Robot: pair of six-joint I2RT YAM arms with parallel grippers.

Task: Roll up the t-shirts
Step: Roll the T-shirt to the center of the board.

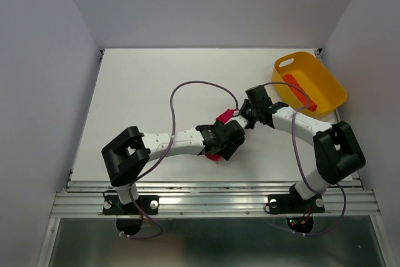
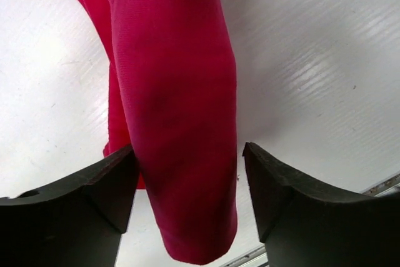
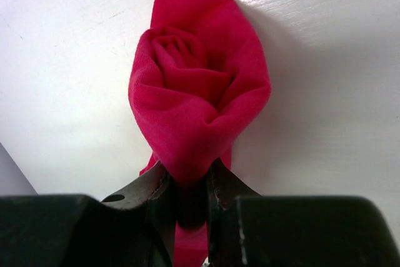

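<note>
Top external view: both arms reach in to the middle of the table (image 1: 144,85), and the crimson t-shirt (image 1: 225,116) lies there between them. It shows only as two small red patches, because the left gripper (image 1: 226,139) and the right gripper (image 1: 240,117) cover most of it. The orange t-shirt (image 1: 299,90) sits as a compact bundle inside the yellow basket (image 1: 325,79) at the far right corner, well apart from the arms. How tightly it is rolled is too small to tell.

Left wrist view: the crimson cloth runs as a long, rounded roll between the two dark fingers (image 2: 87,198). The jaws stand wide and straddle it. One finger seems to touch the fabric and the other shows a thin gap, so nothing is clamped. The roll's far end is cut off at the top edge.

Right wrist view: the fingers (image 3: 144,189) are pinched narrow on the roll's end, where the layers spiral inward like a bud. The fingertips themselves are buried in the cloth.

The shirt looks light, soft and limp, and likely to loosen or sag if it is let go. I judge that a hold across the whole thickness of the roll, near both ends, would keep the layers together.
</note>
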